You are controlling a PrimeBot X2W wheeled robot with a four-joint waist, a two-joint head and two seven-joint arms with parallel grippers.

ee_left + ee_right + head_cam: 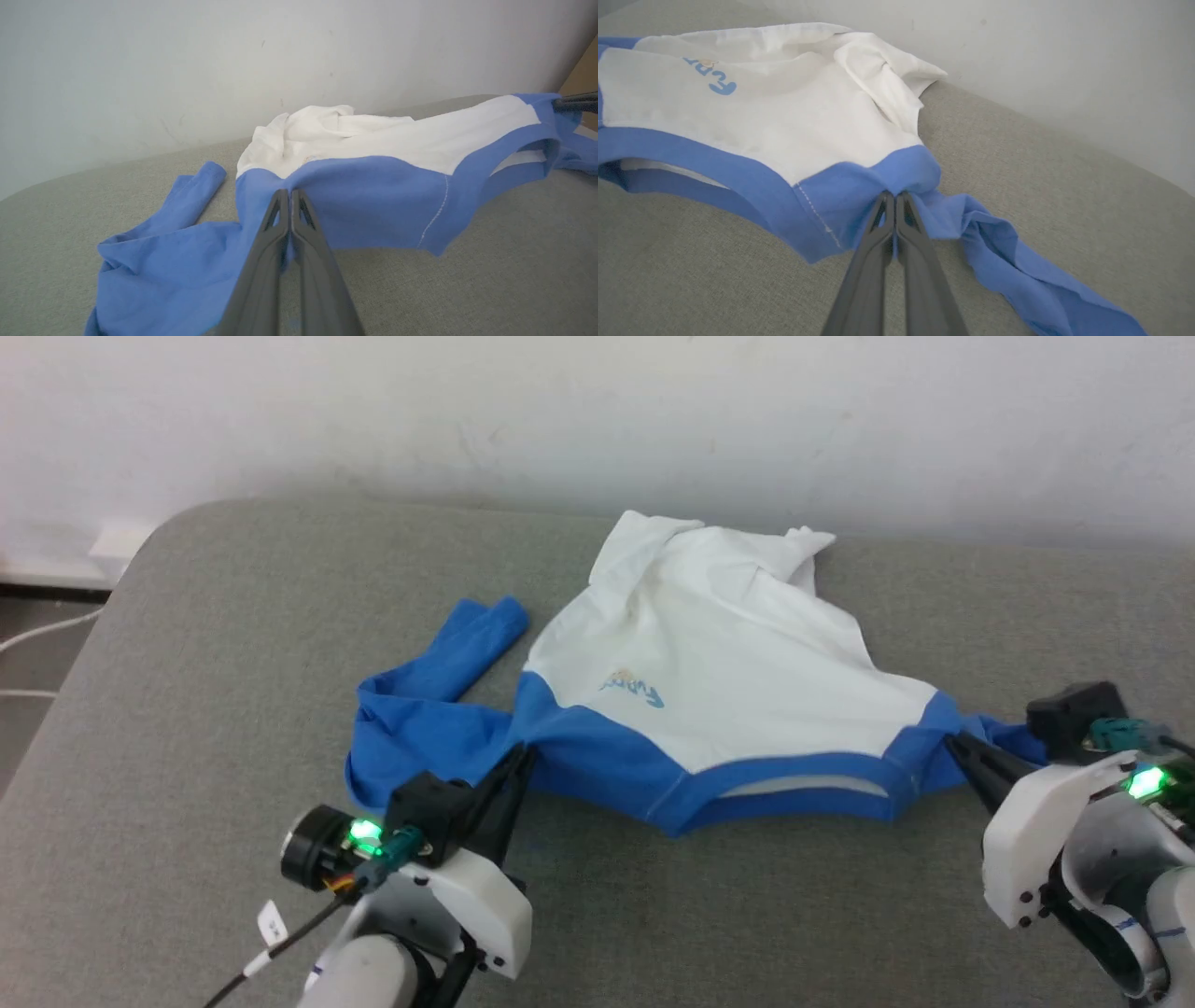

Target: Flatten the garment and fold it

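Both end effectors pinch the garment's blue shoulders; garment on gray table, collar toward the robot.

Left end effector (523,753) is pressed together on blue shoulder fabric of the garment (728,644), and right end effector (954,740) likewise on the other shoulder. Garment lies mid-table (187,616), hem (709,537) bunched toward the wall. Risks: thin pinches could slip under a hard outward pull; crumpled left-side sleeve (420,709) could drag and tuck under; hem wrinkles may not pull flat. Hard to tell: right-side sleeve (1017,261) is partly behind the right arm in head view; chest print (635,689) unreadable; layers caught per pinch unclear.
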